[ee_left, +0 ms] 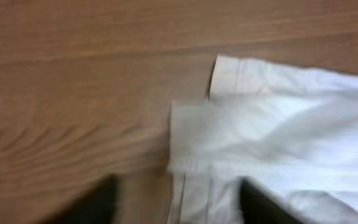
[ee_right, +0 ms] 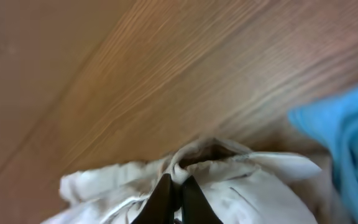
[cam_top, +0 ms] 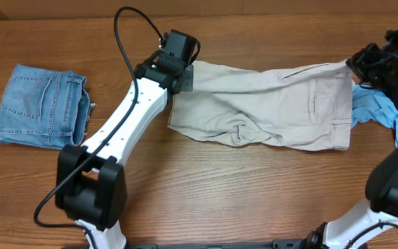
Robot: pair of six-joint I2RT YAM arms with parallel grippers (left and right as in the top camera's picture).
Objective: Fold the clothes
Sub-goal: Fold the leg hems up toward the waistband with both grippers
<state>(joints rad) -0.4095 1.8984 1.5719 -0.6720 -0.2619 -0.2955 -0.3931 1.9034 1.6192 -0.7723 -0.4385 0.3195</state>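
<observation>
The cream-beige shorts (cam_top: 268, 104) lie spread across the middle and right of the table, with the waistband on the right and a rumpled fold near the front. My left gripper (cam_top: 183, 75) hovers over their left hem. In the left wrist view it (ee_left: 179, 208) is open, and the hem edge (ee_left: 191, 186) lies between its fingers. My right gripper (cam_top: 355, 66) is at the far right corner of the waistband. In the right wrist view it (ee_right: 178, 183) is shut on a bunched pinch of the cream fabric (ee_right: 216, 162).
Small folded blue denim shorts (cam_top: 40, 105) lie at the left of the table. A light blue cloth (cam_top: 377, 111) lies partly under the right end of the cream shorts and also shows in the right wrist view (ee_right: 353, 137). Bare wood table (cam_top: 220, 194) is in front.
</observation>
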